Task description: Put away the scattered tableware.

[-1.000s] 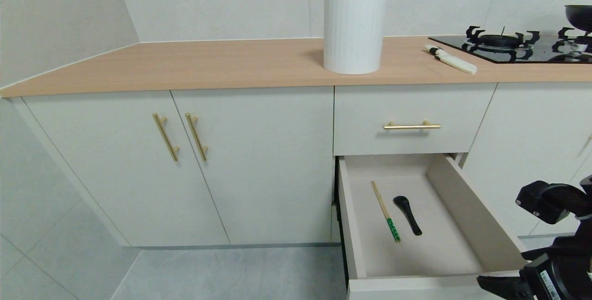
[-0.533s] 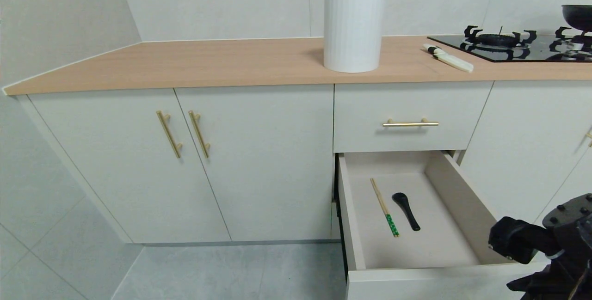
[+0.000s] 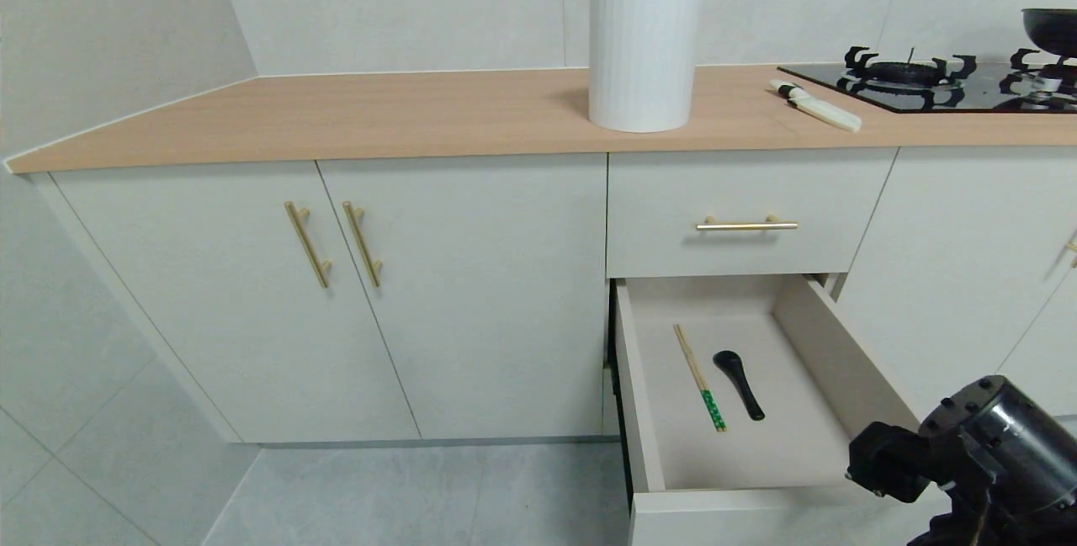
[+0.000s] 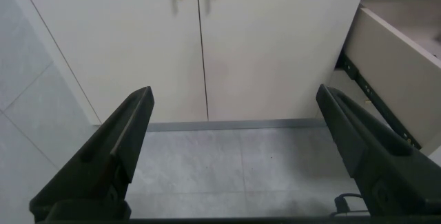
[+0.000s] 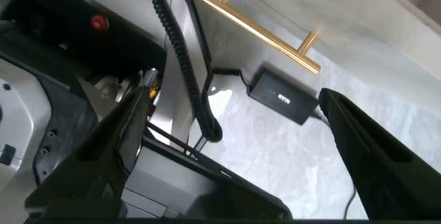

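In the drawer [image 3: 841,369], chopsticks [image 3: 698,378] and spoon [image 3: 739,386] lie away from left hand [image 4: 233,94] and right hand [image 5: 234,96], both spread, empty.

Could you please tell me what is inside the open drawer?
The open drawer holds a pair of chopsticks with green ends and a black spoon, side by side on its floor. The floor strip nearest the front panel is hidden behind it.

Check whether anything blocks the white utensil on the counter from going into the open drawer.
Nothing visible does. The white utensil lies free on the countertop, apart from the white cylinder. The open drawer below holds chopsticks and a black spoon, with bare floor beside them.
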Controlling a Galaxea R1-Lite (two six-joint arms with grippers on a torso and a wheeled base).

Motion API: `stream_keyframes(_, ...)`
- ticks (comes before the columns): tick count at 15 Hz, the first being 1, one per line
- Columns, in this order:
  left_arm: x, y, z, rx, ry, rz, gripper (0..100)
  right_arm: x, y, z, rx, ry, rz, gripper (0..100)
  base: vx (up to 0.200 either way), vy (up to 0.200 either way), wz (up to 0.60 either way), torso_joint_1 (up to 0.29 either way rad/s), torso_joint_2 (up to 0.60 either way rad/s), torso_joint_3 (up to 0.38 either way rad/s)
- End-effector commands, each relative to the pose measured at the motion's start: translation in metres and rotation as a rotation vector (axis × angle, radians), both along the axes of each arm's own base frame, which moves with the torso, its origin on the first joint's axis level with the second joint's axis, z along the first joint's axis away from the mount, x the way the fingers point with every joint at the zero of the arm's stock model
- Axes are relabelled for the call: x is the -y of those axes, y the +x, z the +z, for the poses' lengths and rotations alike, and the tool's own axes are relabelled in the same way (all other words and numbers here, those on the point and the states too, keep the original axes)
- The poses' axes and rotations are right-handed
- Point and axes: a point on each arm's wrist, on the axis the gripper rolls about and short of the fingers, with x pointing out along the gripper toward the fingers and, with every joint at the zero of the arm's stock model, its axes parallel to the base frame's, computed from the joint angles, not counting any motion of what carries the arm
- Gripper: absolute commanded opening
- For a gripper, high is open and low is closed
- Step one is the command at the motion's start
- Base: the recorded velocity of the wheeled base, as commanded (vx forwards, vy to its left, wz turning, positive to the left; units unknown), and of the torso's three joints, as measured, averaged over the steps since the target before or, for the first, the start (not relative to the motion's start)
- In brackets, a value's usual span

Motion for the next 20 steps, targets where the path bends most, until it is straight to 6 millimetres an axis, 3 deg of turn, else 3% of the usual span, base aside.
stream_keyframes(1, 0.000, 0.000, 0.000, -0.001, 0.000, 0.000, 100, -0.006, 0.009, -0.011, -0.039, -0.022, -0.030, 100, 0.000, 0.000, 0.00, 0.000, 0.00, 0.000)
stream_keyframes(9, 0.000, 0.000, 0.000, -0.001, 0.000, 0.000, 100, -0.024, 0.038, -0.010, -0.031, 0.028, -0.262, 100, 0.000, 0.000, 0.00, 0.000, 0.00, 0.000)
stream_keyframes(20, 0.000, 0.000, 0.000, -0.001, 0.000, 0.000, 100, -0.028, 0.070, -0.013, 0.018, 0.021, -0.481, 100, 0.000, 0.000, 0.00, 0.000, 0.00, 0.000)
